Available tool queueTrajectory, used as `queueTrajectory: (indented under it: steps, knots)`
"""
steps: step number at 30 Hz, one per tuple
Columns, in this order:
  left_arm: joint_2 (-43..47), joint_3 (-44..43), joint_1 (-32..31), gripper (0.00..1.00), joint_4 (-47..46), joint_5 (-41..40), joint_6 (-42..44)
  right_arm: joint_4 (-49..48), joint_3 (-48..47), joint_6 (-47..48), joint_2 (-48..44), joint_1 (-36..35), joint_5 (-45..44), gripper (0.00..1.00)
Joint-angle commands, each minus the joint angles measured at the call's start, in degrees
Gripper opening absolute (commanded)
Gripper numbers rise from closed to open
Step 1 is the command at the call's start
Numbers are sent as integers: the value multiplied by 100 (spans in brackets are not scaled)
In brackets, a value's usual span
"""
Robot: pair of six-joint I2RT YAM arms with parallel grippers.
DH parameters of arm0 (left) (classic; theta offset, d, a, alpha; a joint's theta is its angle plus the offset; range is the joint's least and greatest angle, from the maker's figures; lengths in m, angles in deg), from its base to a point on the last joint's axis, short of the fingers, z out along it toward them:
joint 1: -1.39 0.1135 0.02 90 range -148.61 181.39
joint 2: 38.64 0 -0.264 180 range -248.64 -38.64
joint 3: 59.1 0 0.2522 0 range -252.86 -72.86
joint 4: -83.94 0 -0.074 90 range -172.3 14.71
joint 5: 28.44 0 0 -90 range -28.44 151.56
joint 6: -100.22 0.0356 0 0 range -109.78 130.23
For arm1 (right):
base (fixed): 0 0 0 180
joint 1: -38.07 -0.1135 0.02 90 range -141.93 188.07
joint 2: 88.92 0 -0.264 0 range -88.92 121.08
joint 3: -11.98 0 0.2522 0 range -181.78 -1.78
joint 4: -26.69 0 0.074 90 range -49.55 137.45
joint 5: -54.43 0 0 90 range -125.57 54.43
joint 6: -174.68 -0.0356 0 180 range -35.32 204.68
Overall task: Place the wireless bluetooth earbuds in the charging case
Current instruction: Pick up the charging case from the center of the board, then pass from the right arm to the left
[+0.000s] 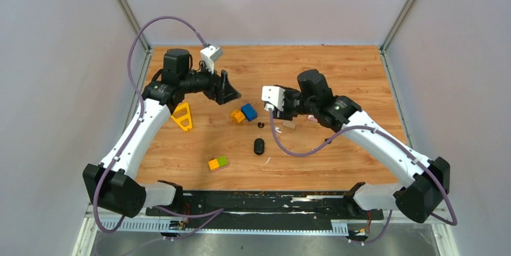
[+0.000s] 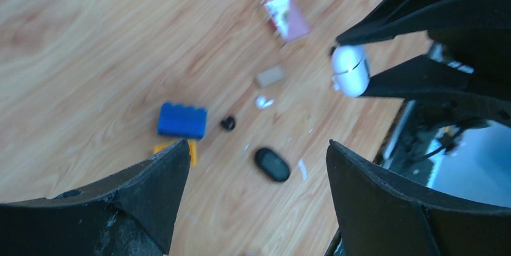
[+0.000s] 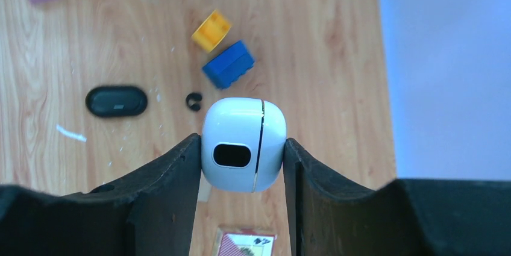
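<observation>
Now the white charging case, seam running twelve to six, is clamped in the right gripper, a black earbud lies on the table at its eleven o'clock, and the left gripper, jaws wide apart, hovers at that bud's ten o'clock in the top view

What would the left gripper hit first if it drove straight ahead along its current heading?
Probably the right gripper or the white case it holds: they lie ahead of the left gripper's open fingers in the top view. Depth is unclear; it might pass just clear.
</observation>
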Motion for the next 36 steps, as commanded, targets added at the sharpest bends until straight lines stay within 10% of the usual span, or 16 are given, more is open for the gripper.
queueTrajectory:
  steps: [1, 36]
  knots:
    - [-239, -298, -185, 89, -1526, 1293, -1581, -630, -417, -774, -239, -31, 204, 25]
    - [-1367, -716, -866, 52, -2219, 2354, -2566, -1470, -707, -319, -103, -468, -340, 31]
